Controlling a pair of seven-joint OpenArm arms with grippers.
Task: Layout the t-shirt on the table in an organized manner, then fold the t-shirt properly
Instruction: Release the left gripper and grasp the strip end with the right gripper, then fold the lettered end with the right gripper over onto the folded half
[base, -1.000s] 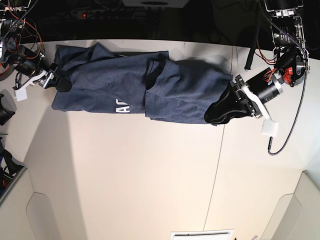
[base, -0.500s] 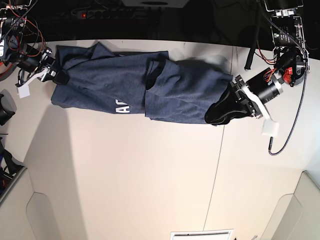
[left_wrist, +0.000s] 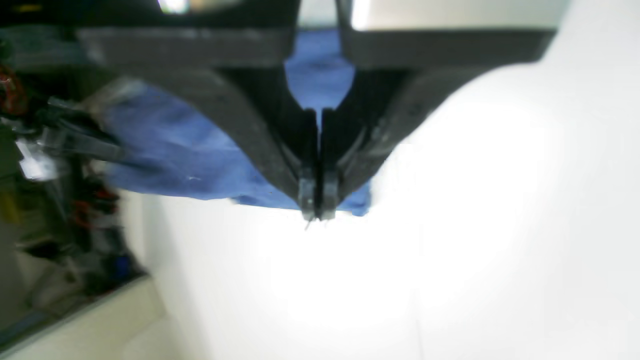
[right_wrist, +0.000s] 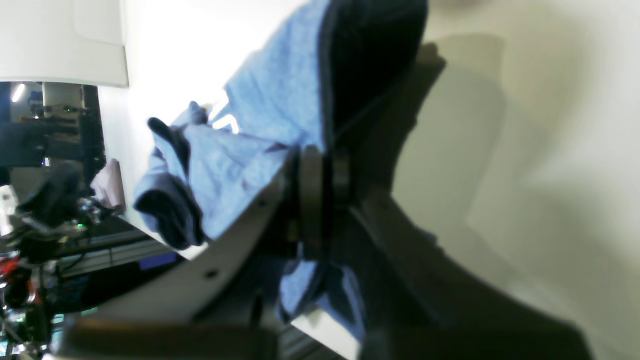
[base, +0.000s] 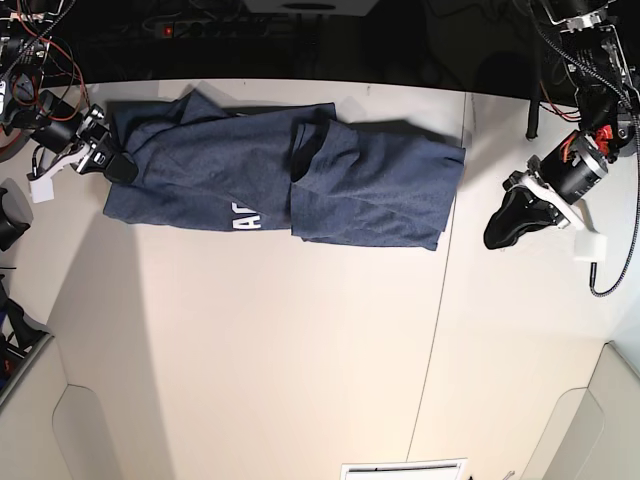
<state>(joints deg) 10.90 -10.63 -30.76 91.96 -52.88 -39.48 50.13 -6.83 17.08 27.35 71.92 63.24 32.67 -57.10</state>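
**Base view: one gripper off the shirt, the other pinching its edge**

Base view had the left gripper (base: 503, 228) sitting over bare worktop (base: 300, 350), well off to the side of the t-shirt (base: 300, 175) and not touching it at all. Its own wrist camera backed that up: left gripper (left_wrist: 317, 200) had both fingers pressed together with nothing between them, tips well above the white surface, and the blue hem of the t-shirt (left_wrist: 200, 160) was lying behind it. That view was pretty blurry though.

Over on the other side, the right gripper (base: 112, 162) was at the shirt's far end. In the right wrist view the right gripper (right_wrist: 320, 175) was clamped on a fold of the t-shirt (right_wrist: 260, 150), with cloth bunched up on both sides of the fingers and some hanging loose past them.

The shirt itself lay stretched out lengthwise along the back part of the worktop, roughly a long rectangle but still rumpled, with one half overlapping the other near the middle. A bit of white lettering (base: 243, 214) peeked out along the front edge. A thin dark seam (base: 432, 330) ran across the worktop just past the shirt's free end, between it and the left gripper.
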